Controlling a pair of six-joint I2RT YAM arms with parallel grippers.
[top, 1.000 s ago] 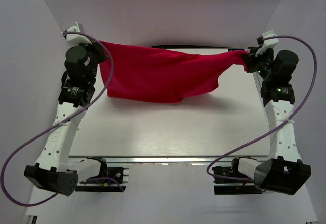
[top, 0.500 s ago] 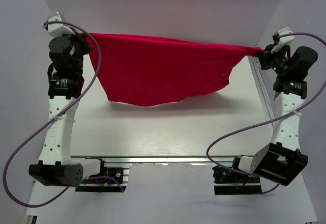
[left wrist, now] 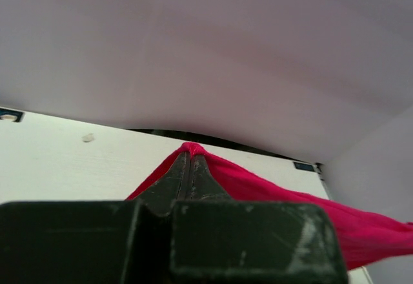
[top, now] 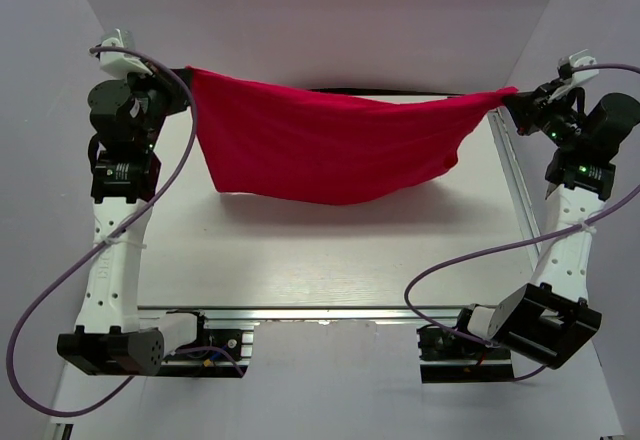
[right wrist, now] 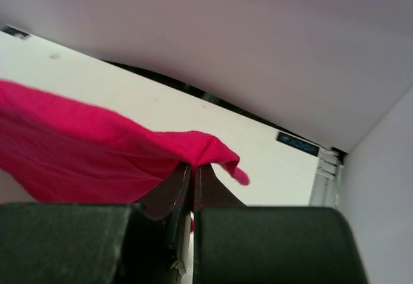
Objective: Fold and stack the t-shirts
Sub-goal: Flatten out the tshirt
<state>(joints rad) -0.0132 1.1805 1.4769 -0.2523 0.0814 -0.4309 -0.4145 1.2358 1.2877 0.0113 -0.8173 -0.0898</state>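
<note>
The left gripper (top: 186,80), at ten o'clock, and the right gripper (top: 508,97), at two o'clock, each pinched tight a corner of the red t-shirt (top: 330,150), which hung stretched between them over the table (top: 300,260).

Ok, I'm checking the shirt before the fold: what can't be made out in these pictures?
- Top view: whether the t-shirt hem touches the table; the downward angle hides any gap.
- Top view: neck and sleeves; sagging folds of cloth hide them.
- Wrist views: how much cloth the left hand and right hand pinch; the closed hands cover it.
</note>
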